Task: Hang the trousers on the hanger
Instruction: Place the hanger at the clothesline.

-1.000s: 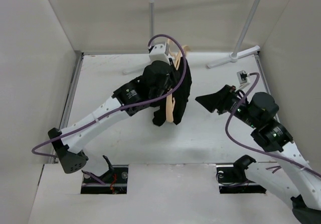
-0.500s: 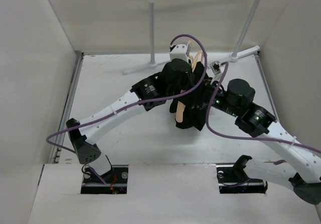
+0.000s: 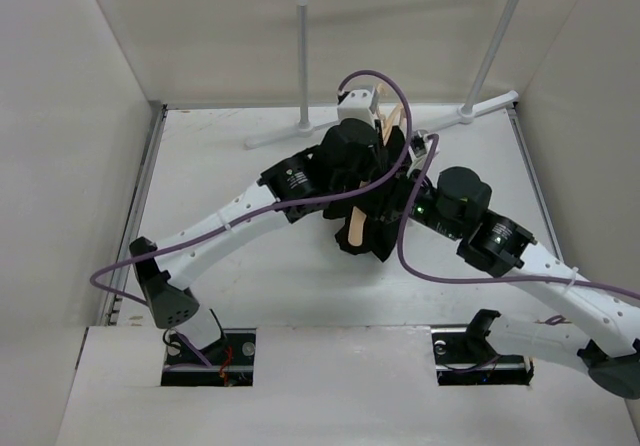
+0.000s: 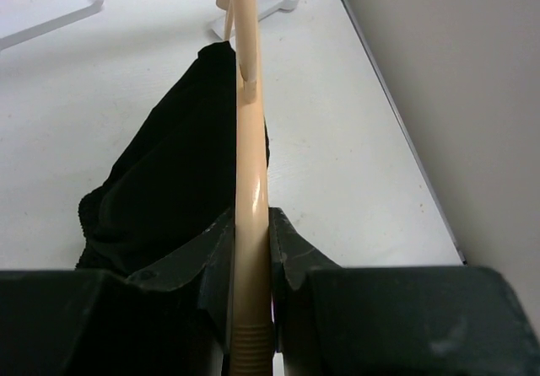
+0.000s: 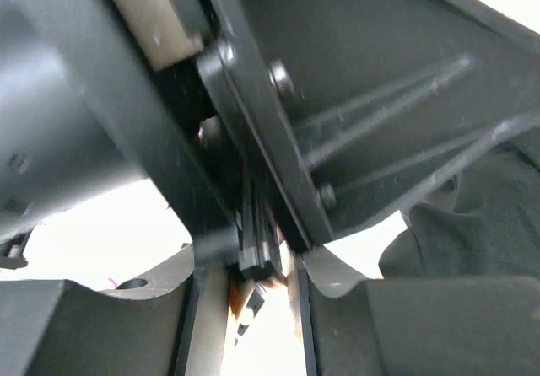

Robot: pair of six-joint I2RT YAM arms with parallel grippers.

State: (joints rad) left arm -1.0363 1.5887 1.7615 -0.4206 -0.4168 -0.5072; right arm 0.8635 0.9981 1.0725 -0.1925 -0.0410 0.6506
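Left gripper [image 4: 251,241] is pinched tight on the tan hanger [image 4: 251,140], holding it edge-on over the middle of the table [image 4: 337,140]. The black trousers [image 4: 169,182] hang draped on it, bunched to one side of the wood. Right gripper [image 5: 251,268] is crowded right up against that bundle; its fingers stand apart, but the wrist view is too cluttered to tell whether they're pinching anything.

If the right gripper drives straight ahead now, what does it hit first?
The left arm's dark housing, which fills the right wrist view directly ahead of the right gripper. It looks nearly touching, though depth is unclear.
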